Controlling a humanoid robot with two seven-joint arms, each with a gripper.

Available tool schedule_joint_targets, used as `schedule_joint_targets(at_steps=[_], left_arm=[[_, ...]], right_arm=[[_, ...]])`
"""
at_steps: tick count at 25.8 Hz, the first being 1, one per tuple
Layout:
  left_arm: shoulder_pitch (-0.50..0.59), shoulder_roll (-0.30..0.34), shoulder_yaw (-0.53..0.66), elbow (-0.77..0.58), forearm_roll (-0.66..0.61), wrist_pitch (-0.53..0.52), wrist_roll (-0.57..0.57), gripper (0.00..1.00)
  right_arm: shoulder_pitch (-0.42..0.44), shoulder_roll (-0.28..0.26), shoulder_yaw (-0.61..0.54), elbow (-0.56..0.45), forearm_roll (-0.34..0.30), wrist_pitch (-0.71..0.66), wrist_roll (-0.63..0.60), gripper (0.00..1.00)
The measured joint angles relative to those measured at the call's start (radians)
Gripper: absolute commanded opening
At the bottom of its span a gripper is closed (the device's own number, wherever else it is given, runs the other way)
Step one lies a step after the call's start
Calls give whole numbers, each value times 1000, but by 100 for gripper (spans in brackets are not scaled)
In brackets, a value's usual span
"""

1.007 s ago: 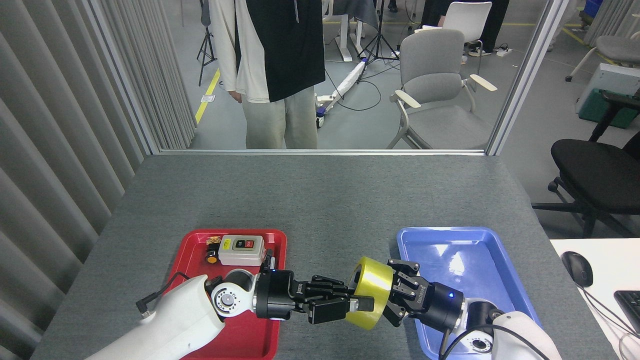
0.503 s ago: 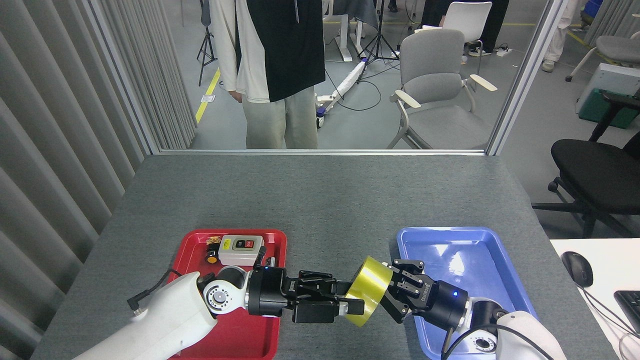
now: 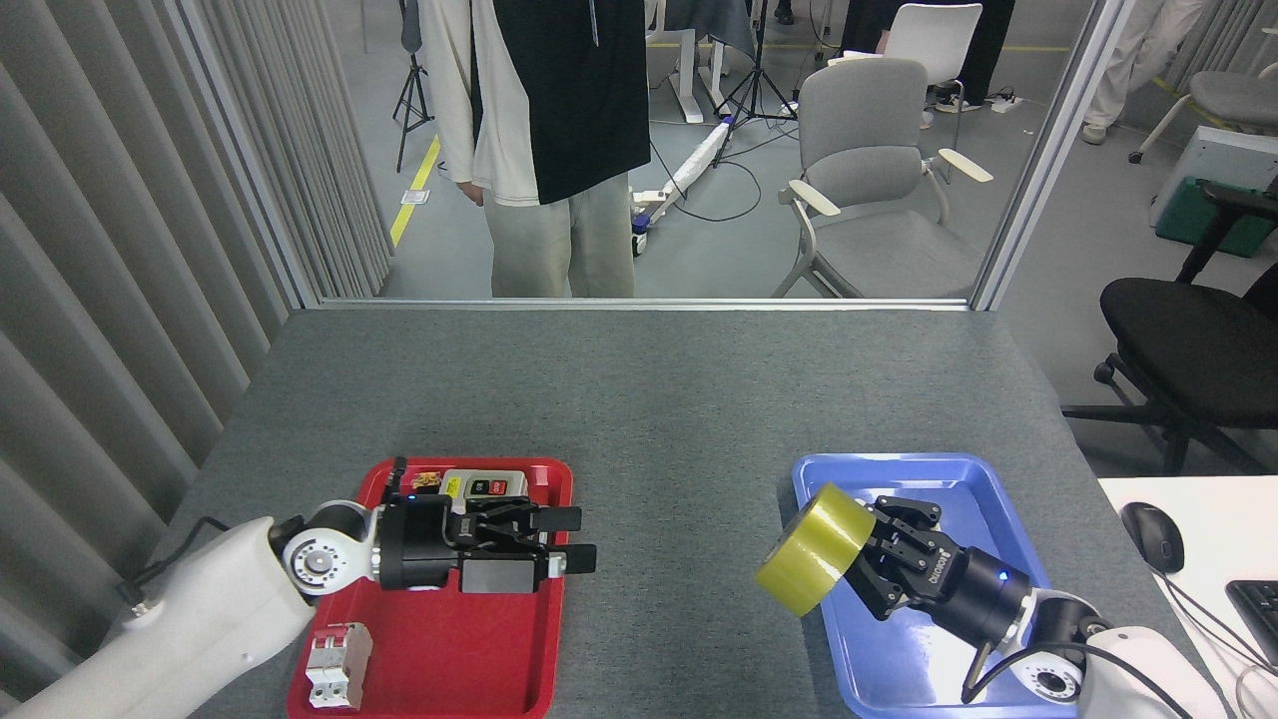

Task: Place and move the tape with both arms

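Note:
The yellow tape hangs in the air over the left edge of the blue tray, its flat side facing forward-left. My right gripper is shut on the tape, its black fingers wrapped around the roll's right side. Over the red tray, my left gripper points right, well apart from the tape. It is open and holds nothing.
A grey switch box lies at the back of the red tray and a white breaker at its front left. A person stands beyond the table's far edge. At the right are a mouse and a keyboard.
My left gripper let go of the tape and drew back left over the red tray. My right gripper carried the tape right, toward the blue tray. The white breaker came into view.

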Motion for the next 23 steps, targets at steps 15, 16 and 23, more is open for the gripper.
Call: schedule_joint_targets(at_steps=[15,16,23], left_arm=[[318,-18,367,-44,-729,693,687,99],[341,-37,383,-47,-783,718,717,99],[429,-119,472,-74,-1042,796,767,99]], right_arm=[[58,-100,-146,-44,-206,293,358,0],[57,-103,-146,-45,-215,338,373,0],[56,-119,-123,-41,-248,602,545,0]])
